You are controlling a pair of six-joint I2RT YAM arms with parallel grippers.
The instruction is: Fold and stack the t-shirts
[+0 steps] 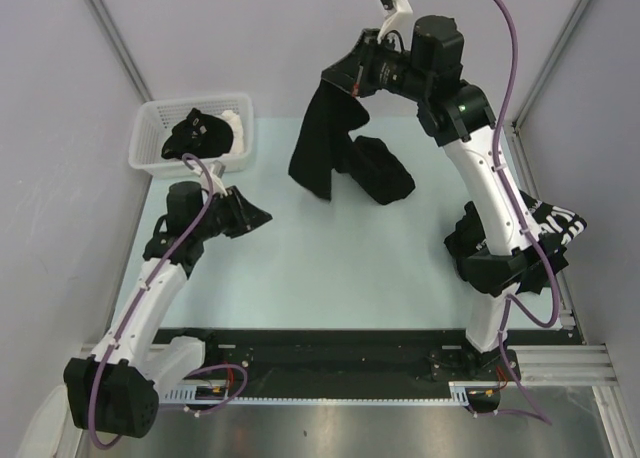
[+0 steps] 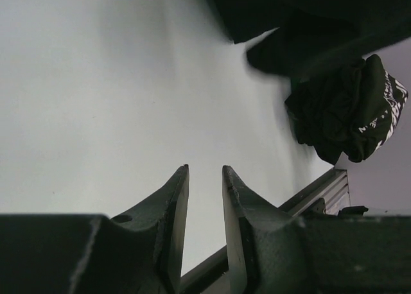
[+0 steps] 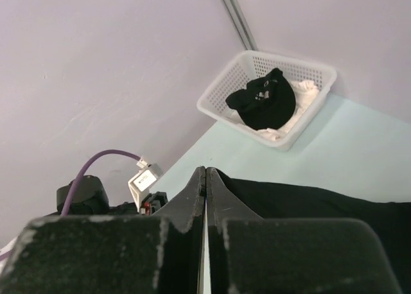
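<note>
Above table (image 1: pixel 330 278) | right jaws pinch 1 t-shirt (image 1: pixel 318 143) | left jaws apart | 1 basket (image 1: pixel 145 143)

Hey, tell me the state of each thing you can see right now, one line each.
left hand: slightly open, empty
right hand: shut on hanging t-shirt
hanging t-shirt: lifted, draping down, not folded
lettered t-shirt: crumpled, not folded
basket: upright, holding black and white cloth
</note>
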